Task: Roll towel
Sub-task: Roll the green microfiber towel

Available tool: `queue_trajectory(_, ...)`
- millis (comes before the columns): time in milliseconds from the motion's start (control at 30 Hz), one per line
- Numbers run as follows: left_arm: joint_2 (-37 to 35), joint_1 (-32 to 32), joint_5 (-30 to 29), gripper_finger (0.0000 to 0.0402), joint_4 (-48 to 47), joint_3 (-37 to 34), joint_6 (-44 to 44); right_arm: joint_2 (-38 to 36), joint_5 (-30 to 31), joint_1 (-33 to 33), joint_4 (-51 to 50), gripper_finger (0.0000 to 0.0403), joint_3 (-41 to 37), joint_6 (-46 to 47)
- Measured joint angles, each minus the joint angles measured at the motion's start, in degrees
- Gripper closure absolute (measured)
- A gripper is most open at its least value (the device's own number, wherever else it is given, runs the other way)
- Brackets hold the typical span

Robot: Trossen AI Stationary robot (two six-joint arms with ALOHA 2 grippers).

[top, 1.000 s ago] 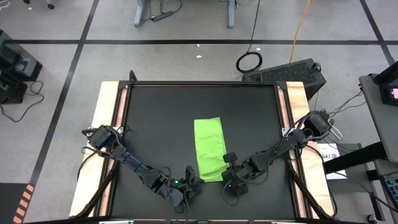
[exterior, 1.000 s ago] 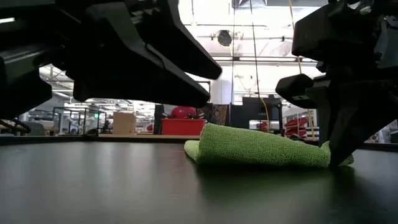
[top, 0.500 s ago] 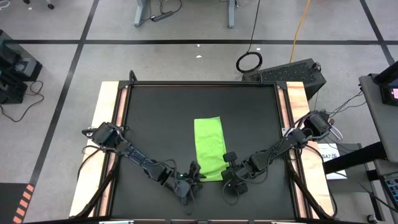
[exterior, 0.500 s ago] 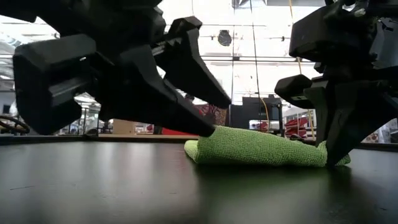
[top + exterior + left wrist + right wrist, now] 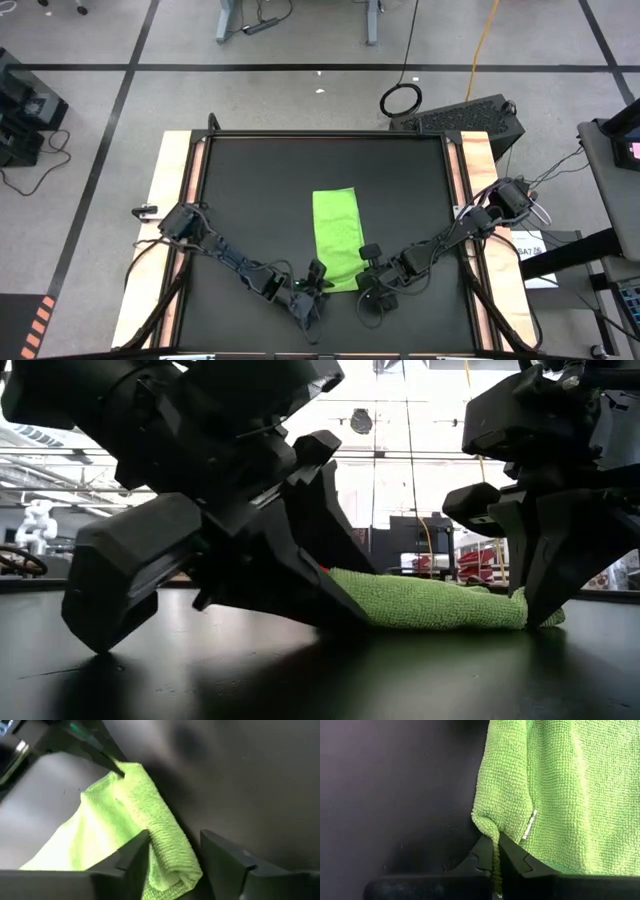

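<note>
The lime-green towel lies as a long strip on the black table, running from the far side toward the near side. Its near end is doubled over into a thick fold. My right gripper is at the towel's near right corner and is shut on it. My left gripper is open at the near left corner, low over the table. In the left wrist view its two fingers stand on either side of the fold's end. My right gripper pinches the towel's near right corner between its two fingers, at the edge of the fold. The fingers come slanting down from the table's right and slightly far side. The cloth lies slack on the table. My left gripper: one finger overlaps the cloth, and I cannot tell whether it touches.
The black mat has bare room to the left, right and far side of the towel. Wooden strips run along the table's left and right edges. Both arms reach in low from the middle of the table's left and right sides.
My left gripper has gone toward the table's right and far side, has come down and has tipped its fingers onto the towel's near left corner. My right gripper has stayed shut on the near right corner. The towel has kept its place.
</note>
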Motion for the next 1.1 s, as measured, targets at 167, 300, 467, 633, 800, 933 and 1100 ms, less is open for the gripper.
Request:
queue_trajectory(167,0.08,0.6,0.35,0.0308,-2.34,0.02,-1.16,0.0,-0.06,0.0,-0.02,0.0402,0.0,0.11)
queue_trajectory(300,0.11,1.4,2.88,0.0365,-2.75,-0.11,-3.54,0.0,-0.16,0.0,-0.02,0.0402,0.0,0.11)
queue_trajectory(467,0.16,2.84,6.19,0.0391,-2.28,-0.17,-11.68,0.0,-0.21,0.02,-0.37,0.0395,0.02,0.03)
queue_trajectory(633,-0.34,4.43,11.35,0.0391,-2.12,-0.24,-20.6,-0.84,1.96,1.18,-2.58,0.0342,0.02,-1.01)
queue_trajectory(800,-0.67,6.39,20.09,0.0392,-1.09,-0.22,-26.88,-4.78,7.15,3.34,-5.1,0.0251,-0.04,-1.83)
queue_trajectory(933,-0.69,7.61,23.49,0.0393,-0.93,-0.22,-29.93,-7.92,11.11,5.55,-5.84,0.0195,-0.04,-1.88)
queue_trajectory(1100,-0.67,9.03,28.33,0.0394,0.28,-0.31,-34.59,-8.35,15.67,10.22,-5.6,0.0182,-0.33,-3.04)
